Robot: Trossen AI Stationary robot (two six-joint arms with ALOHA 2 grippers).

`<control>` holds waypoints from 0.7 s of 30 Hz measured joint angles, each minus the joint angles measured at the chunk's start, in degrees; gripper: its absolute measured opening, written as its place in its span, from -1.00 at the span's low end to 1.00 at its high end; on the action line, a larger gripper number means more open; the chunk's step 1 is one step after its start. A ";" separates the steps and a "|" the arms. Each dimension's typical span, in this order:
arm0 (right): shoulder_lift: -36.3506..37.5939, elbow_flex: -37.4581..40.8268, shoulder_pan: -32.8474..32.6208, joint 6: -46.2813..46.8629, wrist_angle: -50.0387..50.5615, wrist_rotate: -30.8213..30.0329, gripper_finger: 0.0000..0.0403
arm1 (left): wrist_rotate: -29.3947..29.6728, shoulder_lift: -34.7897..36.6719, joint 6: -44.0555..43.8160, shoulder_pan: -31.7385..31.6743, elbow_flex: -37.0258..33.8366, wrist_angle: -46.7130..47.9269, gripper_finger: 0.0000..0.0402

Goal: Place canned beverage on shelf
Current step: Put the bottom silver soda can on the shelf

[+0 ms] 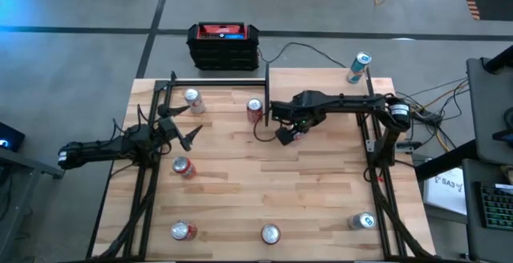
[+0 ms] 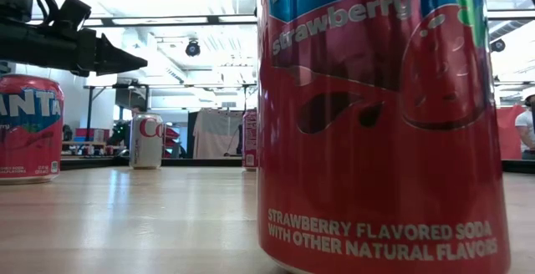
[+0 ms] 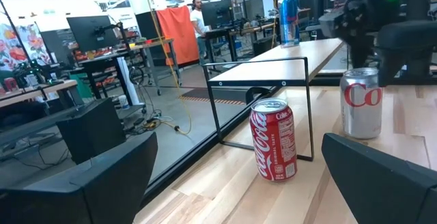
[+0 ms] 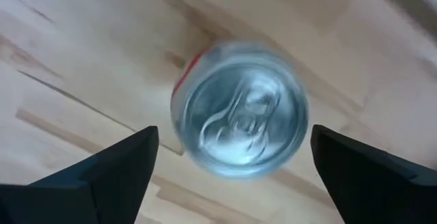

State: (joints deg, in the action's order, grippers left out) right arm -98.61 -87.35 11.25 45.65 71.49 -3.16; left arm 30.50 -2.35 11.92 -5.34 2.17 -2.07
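Note:
A silver can (image 4: 239, 111) stands upright on the tabletop by its base; the left wrist view shows the silver can (image 3: 362, 101) with red lettering. My right gripper (image 4: 233, 132) hangs above it, pointing down, open, one finger on either side of the can's top and apart from it; in the high view the right gripper (image 1: 287, 133) covers the can. The shelf (image 1: 321, 81) stands at the table's far right edge with a blue can (image 1: 359, 67) upright on it. A red cola can (image 1: 255, 109) stands beside the shelf's left end. My left gripper (image 1: 183, 132) waits open at the left.
Another silver can (image 1: 192, 100) stands far left and a red soda can (image 1: 183, 167) near my left gripper. Along the near edge stand three cans (image 1: 183, 231), (image 1: 270, 233), (image 1: 362, 221). A black-and-red box (image 1: 224, 42) sits on the floor beyond the far edge.

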 joint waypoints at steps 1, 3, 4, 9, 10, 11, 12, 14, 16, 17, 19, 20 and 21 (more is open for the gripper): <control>0.23 0.00 -0.68 0.92 0.31 -0.27 0.83 | 0.00 0.00 0.00 -0.02 0.02 -0.02 0.99; 0.67 0.21 -2.33 2.95 0.48 -1.39 0.83 | -0.01 0.01 0.01 -0.02 0.00 -0.01 0.99; 0.87 0.22 -3.34 3.62 0.59 -1.55 0.83 | -0.01 0.01 0.00 -0.02 0.02 -0.01 0.99; 1.21 1.03 -9.47 9.79 0.41 -2.76 0.83 | 0.00 0.00 0.00 -0.02 0.02 0.00 0.99; 1.54 1.43 -11.04 11.73 0.29 -3.57 0.83 | 0.00 0.00 0.02 0.00 0.00 -0.02 0.99; 2.05 1.93 -12.71 14.14 0.20 -4.78 0.83 | 0.00 0.00 0.01 -0.02 0.01 -0.02 0.99; 2.77 2.58 -14.33 16.75 -0.02 -6.29 0.83 | -0.01 0.00 0.01 -0.01 0.02 0.00 0.99; 4.14 4.15 -17.82 22.43 -0.40 -10.87 0.83 | 0.00 0.00 0.00 -0.02 0.01 -0.02 0.99; 5.41 5.89 -21.33 29.21 -0.45 -17.64 0.83 | -0.01 0.00 0.00 0.00 0.02 0.00 0.99; 5.99 6.86 -22.87 32.31 -0.70 -21.25 0.83 | 0.00 0.00 0.01 -0.02 0.01 -0.02 0.99; 6.95 9.07 -25.65 38.03 -1.83 -28.86 0.83 | -0.02 0.00 0.00 0.00 0.02 0.00 0.99; 7.30 10.30 -26.75 40.96 -2.18 -32.52 0.83 | -0.02 0.00 0.00 -0.02 0.02 -0.02 0.99; 7.36 11.50 -27.66 43.92 -2.21 -35.95 0.83 | 0.00 0.00 0.00 -0.02 0.01 -0.02 0.99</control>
State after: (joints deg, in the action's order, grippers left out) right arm -91.24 -75.85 -16.41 89.57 69.29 -39.12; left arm 30.50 -2.35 11.92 -5.37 2.19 -2.09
